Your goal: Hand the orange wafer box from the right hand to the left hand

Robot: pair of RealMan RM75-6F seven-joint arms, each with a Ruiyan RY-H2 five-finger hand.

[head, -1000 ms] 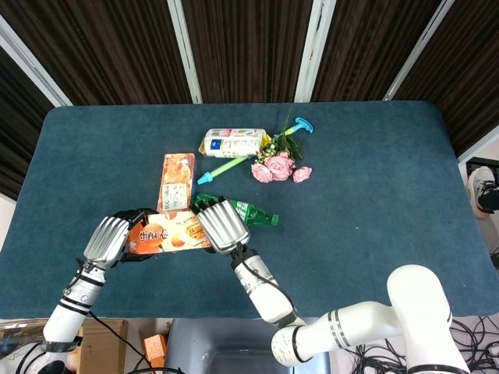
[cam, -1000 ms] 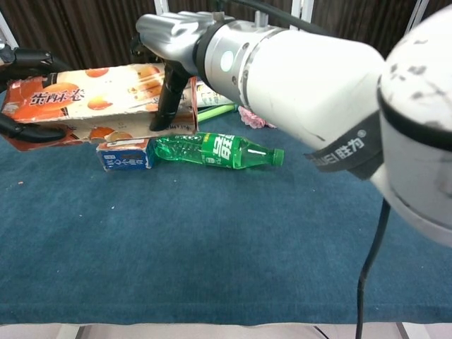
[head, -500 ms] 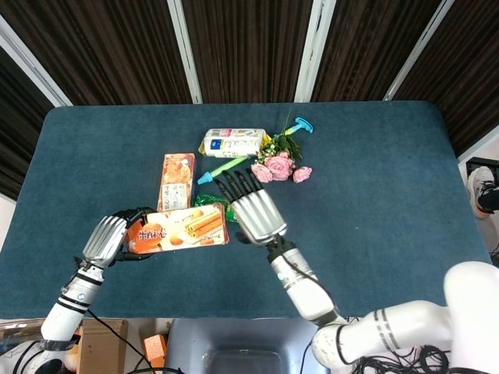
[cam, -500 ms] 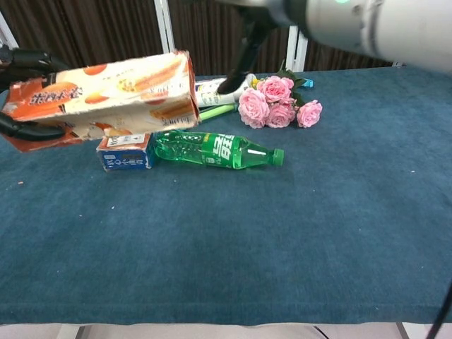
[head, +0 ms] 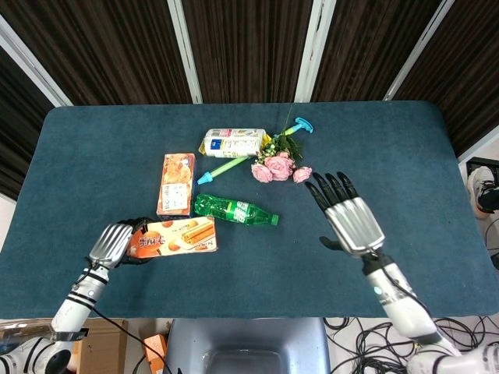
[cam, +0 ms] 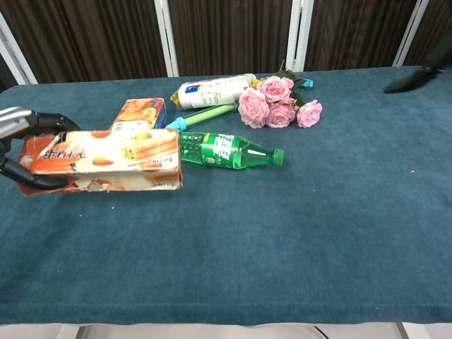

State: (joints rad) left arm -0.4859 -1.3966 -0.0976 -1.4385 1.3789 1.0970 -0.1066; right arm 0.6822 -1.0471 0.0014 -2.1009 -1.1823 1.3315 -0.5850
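One long orange wafer box [head: 173, 237], wafers pictured.

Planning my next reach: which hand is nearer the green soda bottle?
Left. The left hand, gripping the orange wafer box, is just beside the green soda bottle; the right hand hovers open, farther off.

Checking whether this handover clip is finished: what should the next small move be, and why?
Probably have the left hand lower the orange wafer box to the table and let go. It alone grips one end of the box, while the right hand is open and well clear, so the handover looks done.
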